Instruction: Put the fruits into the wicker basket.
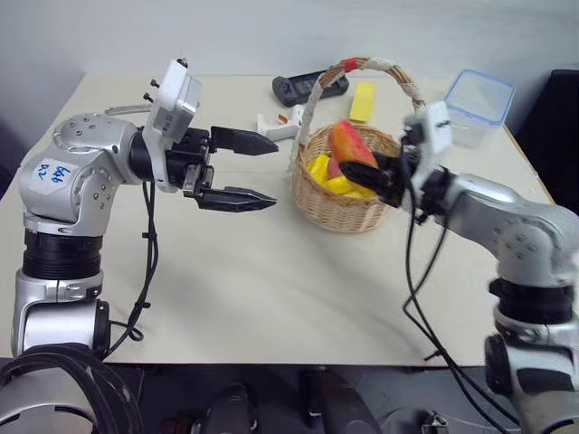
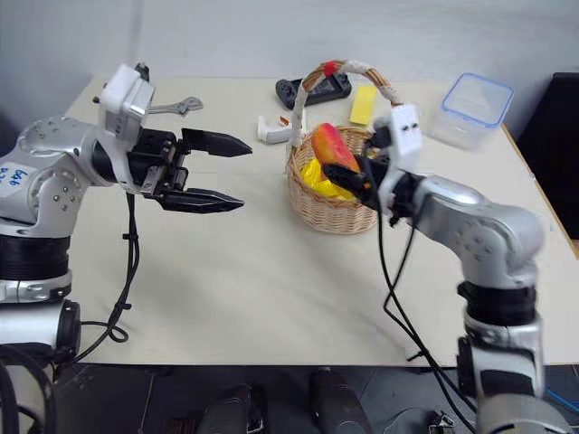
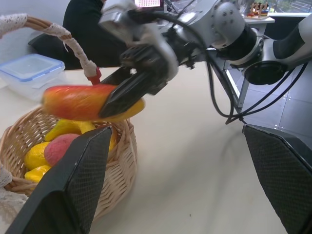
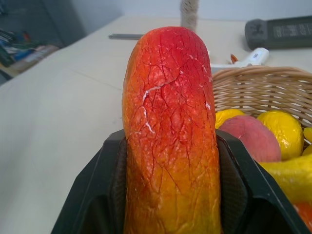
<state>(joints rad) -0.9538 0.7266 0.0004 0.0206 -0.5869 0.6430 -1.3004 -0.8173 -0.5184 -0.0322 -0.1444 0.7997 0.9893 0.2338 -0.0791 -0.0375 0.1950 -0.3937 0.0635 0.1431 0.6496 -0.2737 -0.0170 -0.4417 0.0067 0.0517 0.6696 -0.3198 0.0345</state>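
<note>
Over the rim of the round tan woven wicker basket we hold the oval yellow-to-red mango in our right gripper, its two black fingers clamped on the yellow end while the red end points away over the basket's opening. Inside the basket lie a curved yellow banana, yellow lemons and a pink peach — all below the mango (which touches none of them, as far as we can see). The basket's tall arched handle, wrapped in white tape with red bands, rises behind the fruit. Our left gripper hangs above the bare tabletop beside the basket, its fingers spread wide with nothing between them. Behind the basket rest a flat yellow rectangular block, a clear plastic box with a blue-rimmed lid and a black handset.
</note>
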